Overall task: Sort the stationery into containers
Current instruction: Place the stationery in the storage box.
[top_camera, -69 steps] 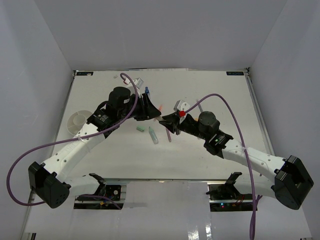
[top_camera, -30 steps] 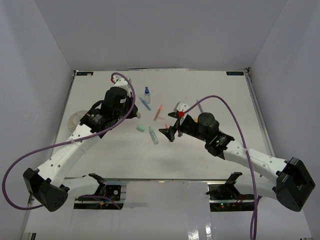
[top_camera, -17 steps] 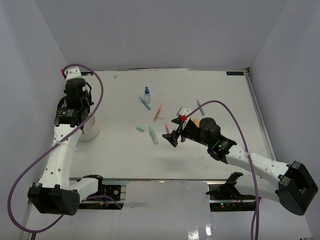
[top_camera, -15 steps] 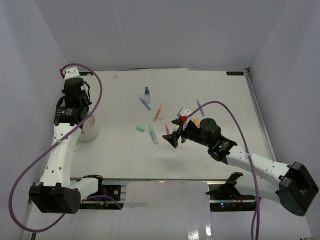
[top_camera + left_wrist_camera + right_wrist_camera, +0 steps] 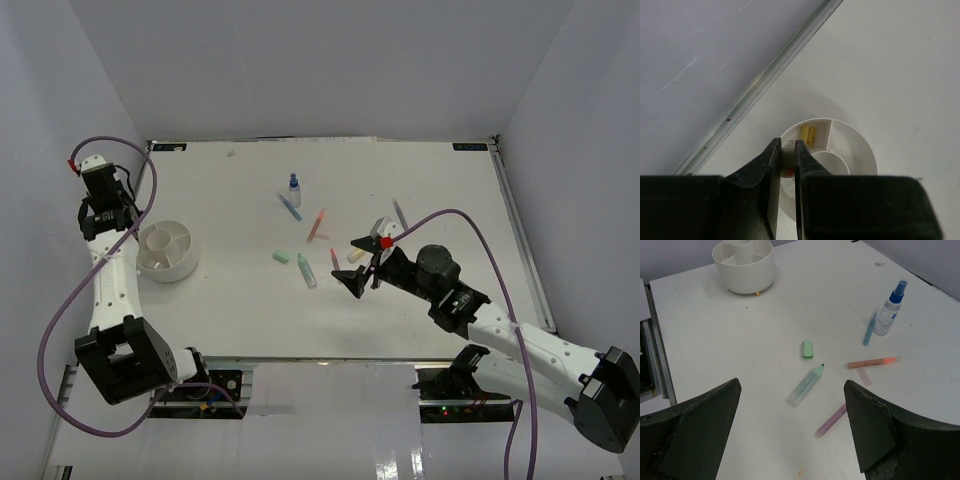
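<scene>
White divided dish [image 5: 167,250] sits at nine o'clock on the table [image 5: 430,180]. My left gripper [image 5: 788,155] is near its rim, pinched closed on a small item. My right gripper [image 5: 791,390] gapes wide and empty over the green marker [image 5: 805,386] at centre.

White arm links [image 5: 108,290], black joints, purple cables [image 5: 450,212], black fingers [image 5: 695,430], red tabs at wrists
</scene>
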Action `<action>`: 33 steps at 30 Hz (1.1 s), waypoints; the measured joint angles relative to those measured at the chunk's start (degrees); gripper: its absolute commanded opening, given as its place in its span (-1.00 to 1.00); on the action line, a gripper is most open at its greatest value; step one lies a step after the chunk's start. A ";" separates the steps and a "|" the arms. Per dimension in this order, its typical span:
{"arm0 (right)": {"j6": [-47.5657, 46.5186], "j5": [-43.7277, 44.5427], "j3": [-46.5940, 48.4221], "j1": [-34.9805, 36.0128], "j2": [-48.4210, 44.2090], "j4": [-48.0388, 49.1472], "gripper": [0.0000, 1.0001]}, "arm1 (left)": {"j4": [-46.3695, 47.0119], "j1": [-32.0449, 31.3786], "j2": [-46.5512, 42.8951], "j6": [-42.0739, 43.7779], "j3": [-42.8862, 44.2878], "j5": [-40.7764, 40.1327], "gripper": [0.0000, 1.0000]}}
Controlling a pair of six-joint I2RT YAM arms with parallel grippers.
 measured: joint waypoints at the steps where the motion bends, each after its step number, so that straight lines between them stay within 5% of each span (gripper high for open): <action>1: 0.02 0.00 -0.02 0.00 -0.42 0.02 0.80 | 0.59 0.87 0.00 -0.13 -0.90 0.92 -1.00; 18: 0.13 1.46 -0.83 0.00 -1.66 0.13 0.80 | 4.76 3.80 5.35 -1.18 -6.93 6.47 -0.96; 33: 0.13 1.88 -0.83 0.00 -0.92 0.17 0.80 | 6.43 4.17 7.50 -2.75 -8.28 7.06 0.04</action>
